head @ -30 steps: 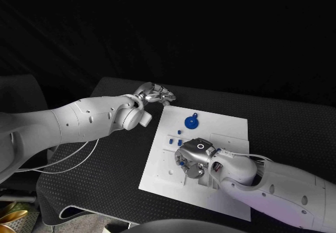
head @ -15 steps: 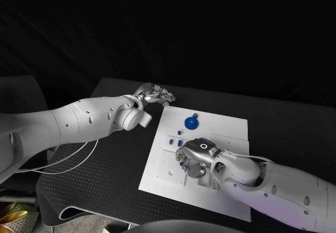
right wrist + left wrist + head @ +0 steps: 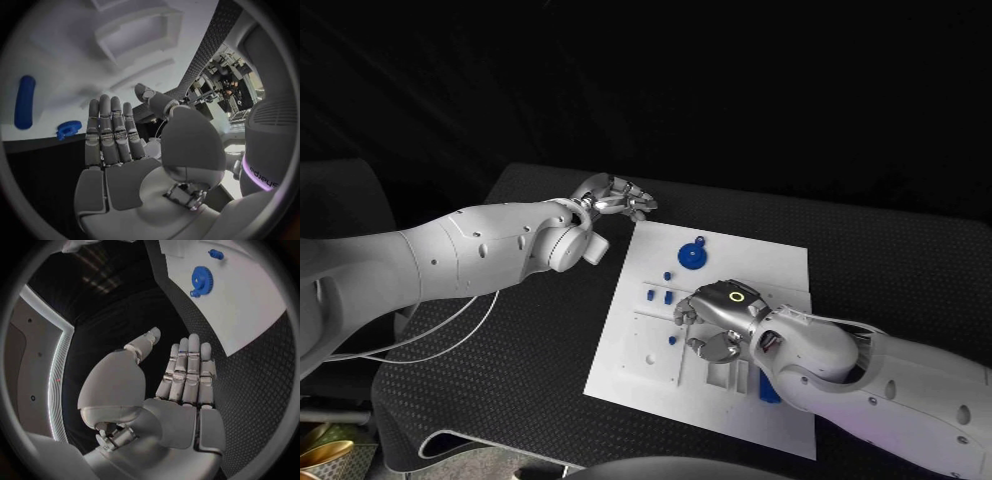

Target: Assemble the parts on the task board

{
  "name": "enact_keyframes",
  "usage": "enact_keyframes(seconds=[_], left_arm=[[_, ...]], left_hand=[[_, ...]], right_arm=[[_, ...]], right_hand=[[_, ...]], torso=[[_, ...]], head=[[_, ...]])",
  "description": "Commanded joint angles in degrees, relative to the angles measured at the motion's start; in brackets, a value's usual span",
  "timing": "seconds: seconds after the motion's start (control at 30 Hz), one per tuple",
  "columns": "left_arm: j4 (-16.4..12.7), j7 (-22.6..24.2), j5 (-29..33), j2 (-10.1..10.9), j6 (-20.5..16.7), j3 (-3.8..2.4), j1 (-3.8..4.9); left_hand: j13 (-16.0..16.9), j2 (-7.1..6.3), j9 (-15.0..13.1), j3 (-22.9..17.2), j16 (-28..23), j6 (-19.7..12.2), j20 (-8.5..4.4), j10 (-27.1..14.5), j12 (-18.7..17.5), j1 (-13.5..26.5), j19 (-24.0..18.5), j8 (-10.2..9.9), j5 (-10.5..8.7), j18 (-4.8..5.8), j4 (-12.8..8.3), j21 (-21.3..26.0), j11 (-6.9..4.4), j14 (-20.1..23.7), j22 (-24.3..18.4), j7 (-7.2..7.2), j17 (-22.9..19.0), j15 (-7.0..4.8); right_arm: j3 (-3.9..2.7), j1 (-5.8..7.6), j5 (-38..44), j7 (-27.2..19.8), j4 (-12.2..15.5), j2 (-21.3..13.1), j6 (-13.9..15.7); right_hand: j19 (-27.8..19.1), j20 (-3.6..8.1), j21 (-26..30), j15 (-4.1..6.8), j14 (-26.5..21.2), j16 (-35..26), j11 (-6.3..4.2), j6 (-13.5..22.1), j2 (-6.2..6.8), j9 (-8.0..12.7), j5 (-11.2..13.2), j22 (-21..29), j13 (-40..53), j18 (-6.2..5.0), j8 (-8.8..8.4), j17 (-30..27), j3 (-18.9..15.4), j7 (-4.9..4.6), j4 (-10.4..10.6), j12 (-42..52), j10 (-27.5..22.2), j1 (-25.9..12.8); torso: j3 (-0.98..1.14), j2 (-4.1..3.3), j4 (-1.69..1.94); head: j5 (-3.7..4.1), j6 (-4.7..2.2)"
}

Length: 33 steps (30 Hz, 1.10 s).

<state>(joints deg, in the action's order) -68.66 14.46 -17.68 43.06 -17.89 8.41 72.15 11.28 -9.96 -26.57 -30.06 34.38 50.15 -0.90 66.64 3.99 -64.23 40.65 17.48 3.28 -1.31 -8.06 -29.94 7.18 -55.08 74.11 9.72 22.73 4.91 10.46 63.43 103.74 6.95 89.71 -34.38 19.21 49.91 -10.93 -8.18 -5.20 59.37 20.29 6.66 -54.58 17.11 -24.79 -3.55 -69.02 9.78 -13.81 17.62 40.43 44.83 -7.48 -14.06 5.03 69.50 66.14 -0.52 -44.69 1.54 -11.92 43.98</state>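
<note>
Dark cloth hangs behind the black desk point(image 3: 516, 340), and on it lies the white task board point(image 3: 776, 270) with its small blue parts. The right robot hand point(image 3: 714, 322) hovers over the middle of the board, and its wrist view shows the palm flat, fingers point(image 3: 111, 131) straight and side by side, thumb out to the side, nothing held. Just off its fingertips lies a small blue toothed part point(image 3: 68, 129), and a little further out to the side a longer blue peg point(image 3: 25, 101) rests along the board, with pale recessed slots point(image 3: 134, 35) beyond. The left robot hand point(image 3: 613, 198) waits off the board's far corner over the bare desk, also holding nothing, fingers point(image 3: 187, 367) extended together and thumb apart; the blue gear point(image 3: 201, 281) lies on the board well ahead of its fingertips, with another small blue piece point(image 3: 215, 253) past it. The step in hand looks like picking up the next part with the right robot hand. To do it well, I would lower the hand squarely over the nearest small piece, pinch it between thumb and fingertip without nudging it across the smooth board, and lift it straight before carrying it to its slot. The left robot hand is best kept off the board, or used to steady its edge.
</note>
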Motion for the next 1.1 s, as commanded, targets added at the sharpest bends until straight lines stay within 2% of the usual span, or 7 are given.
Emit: enact_keyframes(seconds=[0.03, 0.13, 0.23, 0.43, 0.73, 0.97, 1.1], left_arm=[[0.35, 0.75, 0.36, -0.33, 0.92, -0.06, 0.06], [0.58, 1.14, 0.4, -0.35, 1.14, -0.06, 0.05], [0.87, 1.5, 0.72, -0.36, 1.37, -0.05, 0.05], [1.26, 1.91, 0.81, -0.41, 1.57, -0.04, 0.03], [1.84, 1.94, 0.93, -0.63, 1.71, -0.03, 0.02], [2.19, 1.95, 0.97, -0.78, 1.74, -0.02, 0.02], [2.19, 1.94, 0.98, -0.86, 1.81, -0.02, 0.01]], left_hand=[[-0.08, -0.12, 0.06, 0.05, -0.4, -0.4, 0.12, 0.16, 0.05, -0.08, 0.07, -0.3, 0.03, -0.95, 0.34, 0.37, 0.29, -0.52, 0.09, 0.0, 0.11, 0.02], [-0.08, -0.1, 0.05, 0.06, -0.42, -0.36, 0.13, 0.2, 0.08, -0.08, 0.08, -0.26, 0.03, -0.94, 0.37, 0.39, 0.28, -0.55, 0.1, -0.01, 0.15, 0.02], [-0.09, -0.09, 0.02, 0.1, -0.48, -0.25, 0.13, 0.33, 0.15, -0.06, 0.1, -0.18, 0.02, -0.93, 0.41, 0.42, 0.23, -0.61, 0.14, -0.05, 0.25, 0.01], [-0.1, 0.0, -0.04, 0.19, -0.53, -0.03, 0.11, 0.61, 0.28, 0.0, 0.13, -0.02, 0.02, -0.91, 0.47, 0.49, 0.11, -0.82, 0.23, -0.15, 0.48, -0.05], [-0.13, -0.05, -0.04, 0.28, -0.6, 0.0, 0.11, 0.65, 0.28, 0.06, 0.1, 0.02, 0.01, -0.89, 0.48, 0.54, 0.09, -0.85, 0.28, -0.17, 0.58, -0.06], [-0.15, -0.07, -0.03, 0.32, -0.65, -0.04, 0.1, 0.65, 0.27, 0.1, 0.09, 0.01, 0.01, -0.88, 0.5, 0.57, 0.09, -0.85, 0.31, -0.17, 0.64, -0.06], [-0.16, -0.05, -0.03, 0.33, -0.68, -0.05, 0.1, 0.66, 0.27, 0.11, 0.09, 0.0, 0.01, -0.87, 0.51, 0.58, 0.08, -0.86, 0.32, -0.16, 0.67, -0.06]], right_arm=[[-0.8, 0.94, -3.57, -1.01, 2.05, -1.74, 1.16], [-1.74, 2.49, -8.04, -2.69, 3.52, -3.94, -0.48], [-3.07, 4.13, -9.08, -2.45, 4.44, -6.41, -5.42], [-3.16, 6.58, -8.19, -1.85, 5.12, -10.44, -8.59], [-3.1, 6.76, -6.89, -0.94, 3.6, -13.02, -12.04], [-2.11, 6.58, -6.22, -1.07, 2.59, -12.01, -13.24], [-2.03, 6.01, -5.72, -1.31, 1.27, -11.1, -12.41]], right_hand=[[-0.2, 0.01, 0.12, 0.08, -0.2, -0.08, -0.09, 0.39, 0.04, 0.09, -0.16, -0.26, 0.01, -0.15, -0.17, 0.21, -0.34, -0.29, -0.14, -0.08, 0.07, -0.53], [0.26, 0.03, -0.11, 0.44, 0.26, 0.23, -0.35, 0.43, 0.02, 0.13, -0.27, -0.6, 0.16, -0.31, -0.16, 0.45, -0.28, -0.5, 0.05, 0.24, 0.66, -0.56], [0.45, 0.03, -0.18, 0.57, 0.4, 0.32, -0.43, 1.01, -0.03, 0.29, -0.45, -0.75, 0.21, -0.39, -0.46, 0.55, -0.21, -0.6, 0.2, 0.33, 0.81, -0.6], [-0.82, -0.18, 0.4, 0.3, -0.92, -0.23, 0.59, 3.76, -0.11, 0.97, -1.37, -1.53, -0.59, -0.19, -1.66, 0.73, -4.81, 0.08, -0.73, -1.04, -2.22, -3.54], [-2.14, -0.4, 1.36, -0.19, -2.44, -0.76, 1.79, 7.11, -0.05, 1.45, 0.5, -3.12, -2.53, -0.21, -2.32, 1.29, -14.03, 2.41, -1.27, -1.27, -7.82, -7.67], [-2.39, -0.48, 1.79, -0.31, -2.9, -0.9, 1.94, 7.46, -0.11, 1.32, 0.4, -3.53, -2.99, -0.27, -2.02, 1.51, -15.55, 2.69, -0.72, -0.94, -8.31, -7.86], [-1.93, -0.47, 1.77, -0.06, -2.62, -0.66, 1.55, 6.82, -0.4, 1.04, 0.67, -3.88, -3.0, -0.46, -1.36, 1.79, -14.6, 2.29, 0.0, -0.43, -7.52, -6.17]], torso=[[-0.01, 0.07, -0.12], [-0.04, 0.14, -0.09], [-0.05, 0.18, -0.23], [-0.1, 0.35, -0.51], [-0.02, 0.33, -0.48], [0.07, 0.32, -0.56], [0.0, 0.3, -0.49]], head=[[0.47, -0.45], [0.89, -0.72], [1.15, -1.12], [1.73, -1.75], [2.18, -2.03], [2.23, -1.82], [2.33, -1.81]])
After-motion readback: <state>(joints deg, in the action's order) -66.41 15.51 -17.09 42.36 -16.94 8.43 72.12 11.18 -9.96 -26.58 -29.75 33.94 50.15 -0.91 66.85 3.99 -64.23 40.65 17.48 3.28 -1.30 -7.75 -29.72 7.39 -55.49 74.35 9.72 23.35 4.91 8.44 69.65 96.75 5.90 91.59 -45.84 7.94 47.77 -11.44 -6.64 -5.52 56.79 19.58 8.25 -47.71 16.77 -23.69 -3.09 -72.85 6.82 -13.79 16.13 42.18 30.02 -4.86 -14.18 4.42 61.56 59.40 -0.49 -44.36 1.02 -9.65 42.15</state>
